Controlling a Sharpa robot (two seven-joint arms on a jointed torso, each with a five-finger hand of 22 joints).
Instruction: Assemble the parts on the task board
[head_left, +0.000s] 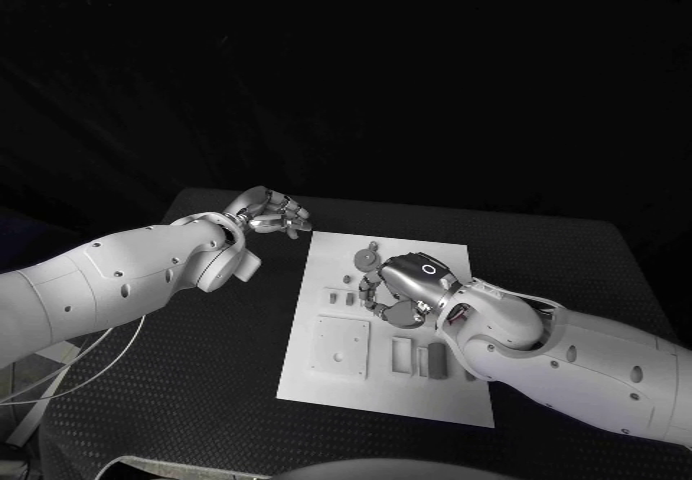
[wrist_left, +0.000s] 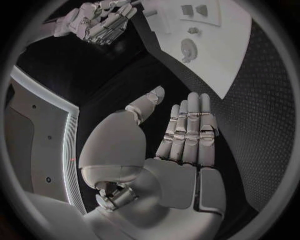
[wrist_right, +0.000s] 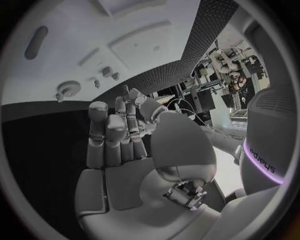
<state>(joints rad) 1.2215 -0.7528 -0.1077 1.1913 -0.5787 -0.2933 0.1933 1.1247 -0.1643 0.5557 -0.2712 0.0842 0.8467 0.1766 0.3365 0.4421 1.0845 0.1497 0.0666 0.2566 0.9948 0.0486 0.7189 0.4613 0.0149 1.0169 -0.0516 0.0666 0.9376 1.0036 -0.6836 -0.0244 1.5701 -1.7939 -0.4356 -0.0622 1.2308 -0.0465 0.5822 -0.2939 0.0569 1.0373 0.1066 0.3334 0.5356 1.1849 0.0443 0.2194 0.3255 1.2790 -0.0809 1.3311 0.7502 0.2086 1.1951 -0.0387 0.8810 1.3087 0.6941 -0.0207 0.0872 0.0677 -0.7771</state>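
Head view: flat white task board, right hand probably holding something.

Two white arms with smooth rounded shells and small dark screw holes — each ends in a silver segmented hand.

The white task board is laid flat mid-tabletop; small grey parts and a round gear-like part are scattered on it.
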